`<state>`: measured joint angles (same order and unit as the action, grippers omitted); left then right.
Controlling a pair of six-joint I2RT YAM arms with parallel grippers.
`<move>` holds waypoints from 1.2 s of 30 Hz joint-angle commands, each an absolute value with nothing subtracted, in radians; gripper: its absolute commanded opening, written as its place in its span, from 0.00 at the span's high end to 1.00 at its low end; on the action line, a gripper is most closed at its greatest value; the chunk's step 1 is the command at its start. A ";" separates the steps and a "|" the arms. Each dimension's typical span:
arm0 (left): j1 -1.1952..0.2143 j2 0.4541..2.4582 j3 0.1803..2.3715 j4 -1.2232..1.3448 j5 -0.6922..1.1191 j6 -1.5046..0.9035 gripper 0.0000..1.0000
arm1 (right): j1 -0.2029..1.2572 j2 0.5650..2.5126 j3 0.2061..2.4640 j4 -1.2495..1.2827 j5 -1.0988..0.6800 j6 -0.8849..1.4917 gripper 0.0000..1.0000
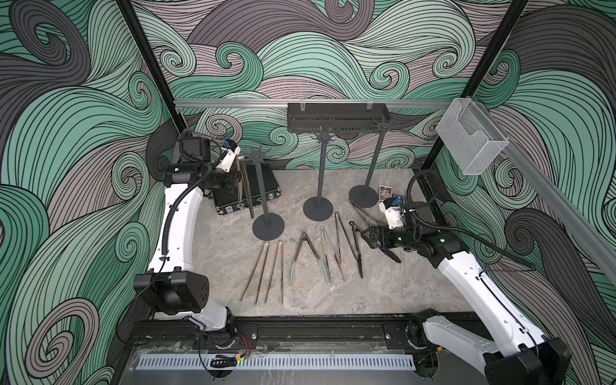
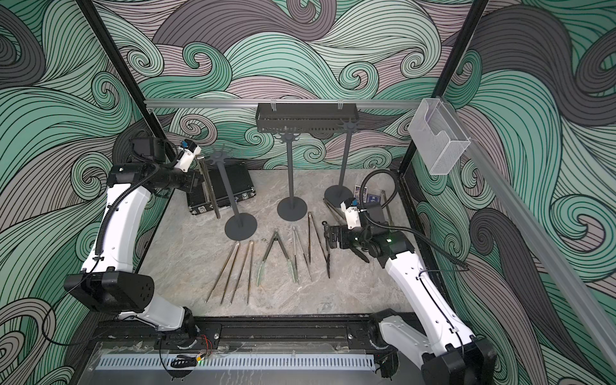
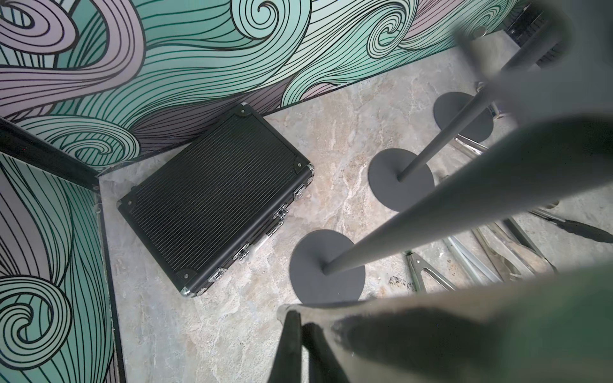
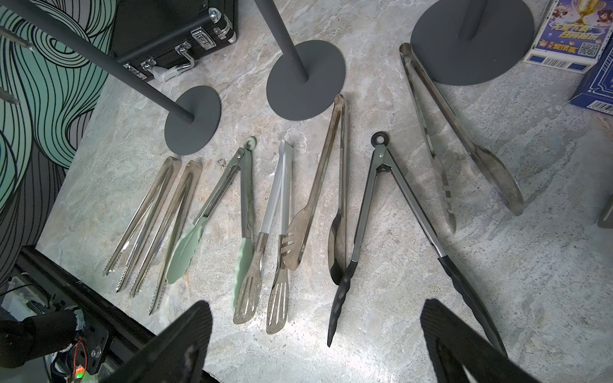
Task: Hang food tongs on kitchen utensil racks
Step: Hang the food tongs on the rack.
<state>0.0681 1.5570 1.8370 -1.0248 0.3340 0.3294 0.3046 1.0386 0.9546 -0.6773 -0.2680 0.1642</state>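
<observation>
Left gripper (image 1: pixel 237 175) pinching steel tongs (image 1: pixel 246 191) — pair hangs upright just beside left rack (image 1: pixel 263 196), top near its prong crown. Right gripper (image 1: pixel 365 236) spread wide, hovering over black-tipped tongs (image 4: pixel 409 205) flat on table (image 1: pixel 400 293); other pairs (image 1: pixel 301 253) in row alongside. Black case (image 3: pixel 215 199) shut.

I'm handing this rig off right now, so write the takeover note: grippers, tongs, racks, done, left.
Left gripper: shut on steel tongs, held up beside the crown of the left rack.
Right gripper: open, over the black-tipped tongs.
Other tongs lie on the table in front of the racks.
Done: none visibly hung.
Left: hook the held pair, then the rest.
</observation>
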 commanded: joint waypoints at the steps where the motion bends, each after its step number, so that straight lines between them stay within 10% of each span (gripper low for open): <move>1: 0.051 1.560 1.882 -1.031 0.344 0.327 0.98 | 0.308 1.044 0.949 -0.683 -0.284 0.156 0.01; 30: 0.023 1.582 1.814 -1.031 0.249 0.334 0.92 | 0.310 1.052 0.944 -0.676 -0.295 0.160 0.01; 36: 0.017 1.585 1.828 -1.032 0.235 0.334 0.75 | 0.310 1.055 0.945 -0.676 -0.296 0.160 0.01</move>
<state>0.0284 1.5803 1.8282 -1.0012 0.2573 0.3302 0.3046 1.0458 0.9531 -0.6769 -0.2890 0.1642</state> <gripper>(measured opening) 0.241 0.990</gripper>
